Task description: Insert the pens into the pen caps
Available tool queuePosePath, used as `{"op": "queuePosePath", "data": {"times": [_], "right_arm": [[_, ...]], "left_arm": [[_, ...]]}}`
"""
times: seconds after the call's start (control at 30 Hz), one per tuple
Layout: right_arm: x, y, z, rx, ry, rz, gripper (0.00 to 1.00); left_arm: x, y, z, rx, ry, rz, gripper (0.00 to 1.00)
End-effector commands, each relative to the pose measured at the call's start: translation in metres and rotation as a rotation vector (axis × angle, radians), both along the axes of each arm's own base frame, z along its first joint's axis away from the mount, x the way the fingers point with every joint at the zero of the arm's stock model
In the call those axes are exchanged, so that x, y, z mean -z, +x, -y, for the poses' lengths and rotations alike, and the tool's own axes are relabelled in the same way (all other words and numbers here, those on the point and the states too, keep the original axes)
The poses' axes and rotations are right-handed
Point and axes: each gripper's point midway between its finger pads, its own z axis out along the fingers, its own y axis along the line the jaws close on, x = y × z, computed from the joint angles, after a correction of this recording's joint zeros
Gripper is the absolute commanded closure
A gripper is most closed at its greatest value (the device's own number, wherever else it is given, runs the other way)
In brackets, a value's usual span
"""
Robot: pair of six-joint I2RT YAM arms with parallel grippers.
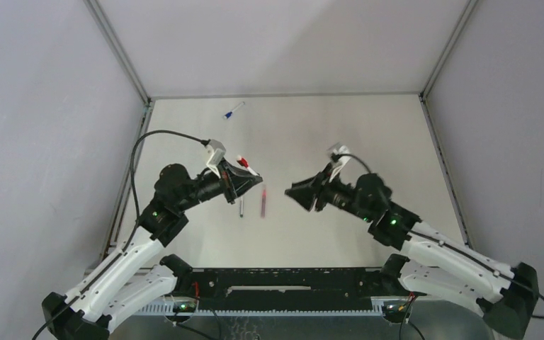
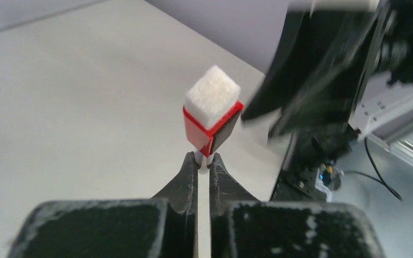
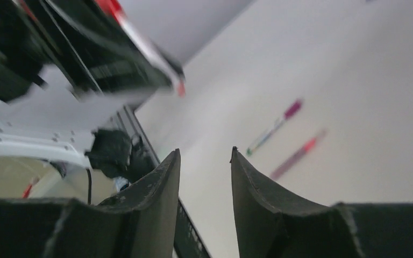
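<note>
My left gripper (image 1: 257, 181) (image 2: 204, 157) is shut on a thin white pen. The pen's red cap (image 2: 201, 129), topped with a white felt pad, sticks out beyond the fingertips and is held above the table; it also shows in the top view (image 1: 243, 161). My right gripper (image 1: 292, 190) (image 3: 205, 157) is open and empty, facing the left gripper a short way to its right. A pinkish-red pen (image 1: 263, 202) (image 3: 297, 155) and a grey pen (image 1: 241, 207) with a magenta-purple cap (image 3: 292, 109) lie on the table between and below the grippers.
A pen with a blue cap (image 1: 233, 110) lies far back near the rear wall. Grey walls close in the table (image 1: 354, 134) on three sides. The right arm looms blurred in the left wrist view (image 2: 322, 70).
</note>
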Motion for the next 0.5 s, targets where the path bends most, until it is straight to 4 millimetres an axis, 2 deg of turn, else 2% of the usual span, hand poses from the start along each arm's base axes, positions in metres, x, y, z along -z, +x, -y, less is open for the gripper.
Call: {"op": "queuePosePath", "data": {"times": [0.0,0.1,0.27,0.47], "right_arm": [[-0.065,-0.006,0.008,-0.129,0.036,0.179,0.53],[-0.087,-0.004,0.002,-0.165,0.032,0.231,0.53],[-0.094,-0.004,-0.018,-0.246,0.063,0.226,0.51],[-0.099,-0.008,-0.035,-0.315,0.048,0.225,0.47]], "left_arm": [[0.02,-0.028,0.012,0.164,0.03,-0.047,1.0],[0.031,-0.045,0.023,0.251,0.056,-0.082,1.0],[0.049,-0.063,0.041,0.325,0.121,-0.136,1.0],[0.052,-0.066,0.048,0.34,0.136,-0.141,1.0]]}}
